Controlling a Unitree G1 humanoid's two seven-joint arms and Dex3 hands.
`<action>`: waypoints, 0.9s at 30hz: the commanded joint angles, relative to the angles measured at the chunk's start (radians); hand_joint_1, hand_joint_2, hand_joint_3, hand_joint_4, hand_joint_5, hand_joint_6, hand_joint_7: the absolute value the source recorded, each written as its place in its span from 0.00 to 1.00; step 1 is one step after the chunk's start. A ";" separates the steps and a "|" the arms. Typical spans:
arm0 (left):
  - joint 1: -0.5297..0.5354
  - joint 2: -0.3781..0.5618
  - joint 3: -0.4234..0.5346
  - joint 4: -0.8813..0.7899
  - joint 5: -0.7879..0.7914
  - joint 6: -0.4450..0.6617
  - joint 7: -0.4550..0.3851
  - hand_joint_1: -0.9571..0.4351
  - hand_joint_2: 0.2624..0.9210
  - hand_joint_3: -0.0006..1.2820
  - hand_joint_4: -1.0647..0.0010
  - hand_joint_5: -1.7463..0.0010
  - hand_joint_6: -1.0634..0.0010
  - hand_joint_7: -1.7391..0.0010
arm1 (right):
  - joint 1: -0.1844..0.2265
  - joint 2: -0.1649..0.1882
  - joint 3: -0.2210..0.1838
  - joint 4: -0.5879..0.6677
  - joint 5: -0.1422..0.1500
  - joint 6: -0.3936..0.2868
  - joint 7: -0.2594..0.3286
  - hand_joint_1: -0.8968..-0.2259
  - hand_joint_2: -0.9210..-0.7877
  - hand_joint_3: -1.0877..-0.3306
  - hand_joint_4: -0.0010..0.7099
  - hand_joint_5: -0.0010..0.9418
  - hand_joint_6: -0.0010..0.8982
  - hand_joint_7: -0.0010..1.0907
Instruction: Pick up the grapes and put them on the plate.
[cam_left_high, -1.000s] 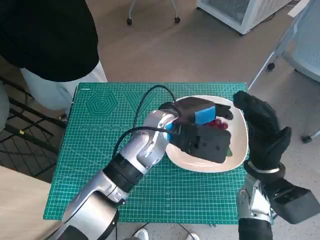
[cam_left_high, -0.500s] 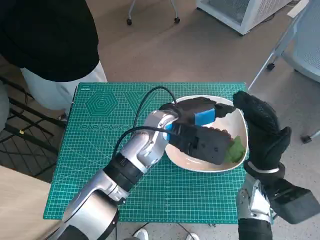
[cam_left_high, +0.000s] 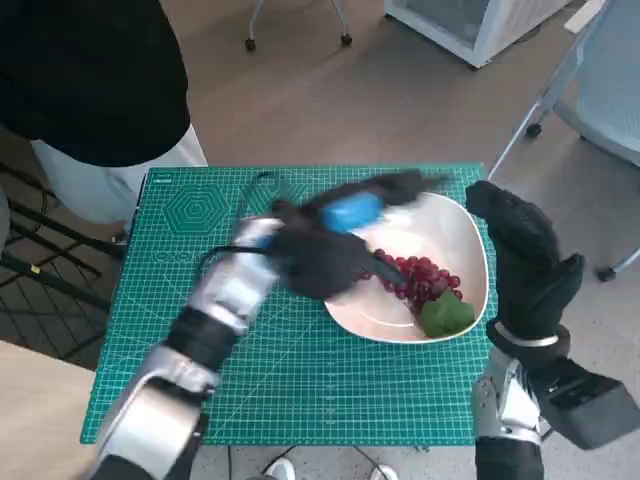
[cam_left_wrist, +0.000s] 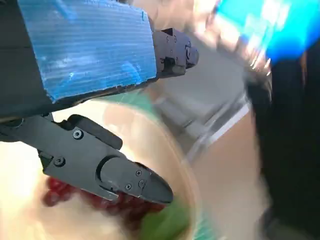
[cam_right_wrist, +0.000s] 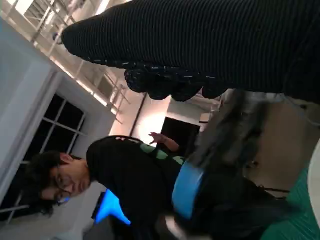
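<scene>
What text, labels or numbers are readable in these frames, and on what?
Nothing can be read as text.
Green cutting mat: a printed grid, a hexagon figure and faint marks near its far left corner, all too small to read.
Blue tape on the left hand: no writing shows, and it is blurred in the head view.
White plate with the red grapes: no markings.
Right hand's black glove: no label visible.

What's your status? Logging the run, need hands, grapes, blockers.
Left hand empty, blurred over plate rim. Right hand empty, upright beside plate. Grapes on plate. Nothing in the way.
</scene>
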 joint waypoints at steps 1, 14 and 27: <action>0.109 -0.056 0.171 0.014 -0.256 -0.073 -0.073 0.28 1.00 0.09 0.99 1.00 0.87 0.98 | 0.022 0.013 0.007 -0.005 -0.010 0.017 -0.018 0.32 0.00 0.55 0.54 0.01 0.19 0.27; 0.281 -0.094 0.349 -0.064 -0.530 -0.171 -0.217 0.19 1.00 0.26 1.00 1.00 0.93 1.00 | 0.013 0.023 0.028 -0.012 -0.032 0.033 -0.044 0.31 0.00 0.54 0.53 0.00 0.18 0.27; 0.402 -0.120 0.369 -0.215 -0.566 -0.154 -0.196 0.17 1.00 0.28 1.00 1.00 0.92 0.99 | 0.004 0.022 0.041 -0.013 -0.037 0.049 -0.042 0.30 0.00 0.54 0.53 0.00 0.17 0.28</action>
